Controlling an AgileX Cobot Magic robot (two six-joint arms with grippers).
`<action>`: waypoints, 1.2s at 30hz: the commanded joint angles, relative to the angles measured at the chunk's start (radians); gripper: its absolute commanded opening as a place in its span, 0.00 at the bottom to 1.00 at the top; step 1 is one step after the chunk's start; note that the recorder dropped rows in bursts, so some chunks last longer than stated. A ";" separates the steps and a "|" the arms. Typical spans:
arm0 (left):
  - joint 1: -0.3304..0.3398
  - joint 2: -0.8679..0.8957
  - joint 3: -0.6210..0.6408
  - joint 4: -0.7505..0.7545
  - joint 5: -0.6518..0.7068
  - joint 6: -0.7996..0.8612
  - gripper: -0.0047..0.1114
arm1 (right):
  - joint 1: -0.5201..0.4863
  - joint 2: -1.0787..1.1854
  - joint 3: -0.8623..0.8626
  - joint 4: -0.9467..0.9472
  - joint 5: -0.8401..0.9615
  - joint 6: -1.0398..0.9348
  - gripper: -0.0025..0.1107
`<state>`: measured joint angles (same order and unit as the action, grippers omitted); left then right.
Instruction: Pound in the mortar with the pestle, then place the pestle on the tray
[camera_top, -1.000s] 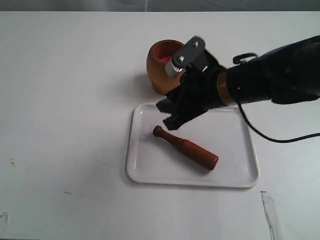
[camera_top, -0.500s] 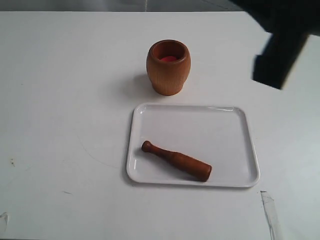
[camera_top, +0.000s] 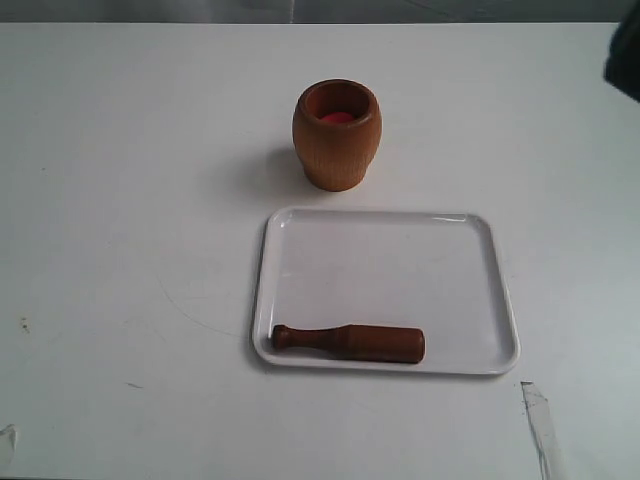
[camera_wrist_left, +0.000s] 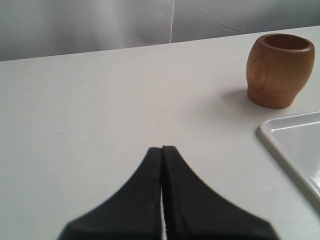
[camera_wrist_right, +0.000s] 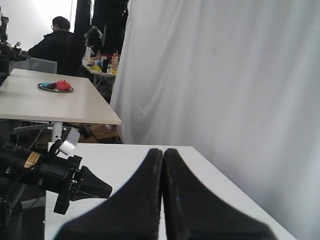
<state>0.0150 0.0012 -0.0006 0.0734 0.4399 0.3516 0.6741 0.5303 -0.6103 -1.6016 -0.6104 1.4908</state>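
Dark reddish-brown wooden pestle laid flat inside glossy white rectangular plastic tray, lower centre, probably as final placement. Barrel-shaped orange-brown wooden mortar upright above. Pressed closed and empty: left gripper, right gripper.

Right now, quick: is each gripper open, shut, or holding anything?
Left gripper: closed, holding nothing.
Right gripper: closed, holding nothing; the pestle lies on the tray.

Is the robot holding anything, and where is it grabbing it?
Nothing. The left gripper and right gripper are shut and empty; the pestle lies in the tray.
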 joint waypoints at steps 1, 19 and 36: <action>-0.008 -0.001 0.001 -0.007 -0.003 -0.008 0.04 | 0.005 -0.032 0.005 -0.004 -0.010 0.005 0.02; -0.008 -0.001 0.001 -0.007 -0.003 -0.008 0.04 | -0.248 -0.400 0.194 -0.143 0.222 0.169 0.02; -0.008 -0.001 0.001 -0.007 -0.003 -0.008 0.04 | -0.588 -0.530 0.503 -0.088 0.488 0.245 0.02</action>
<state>0.0150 0.0012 -0.0006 0.0734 0.4399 0.3516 0.0903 0.0040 -0.1180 -1.7240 -0.1265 1.7278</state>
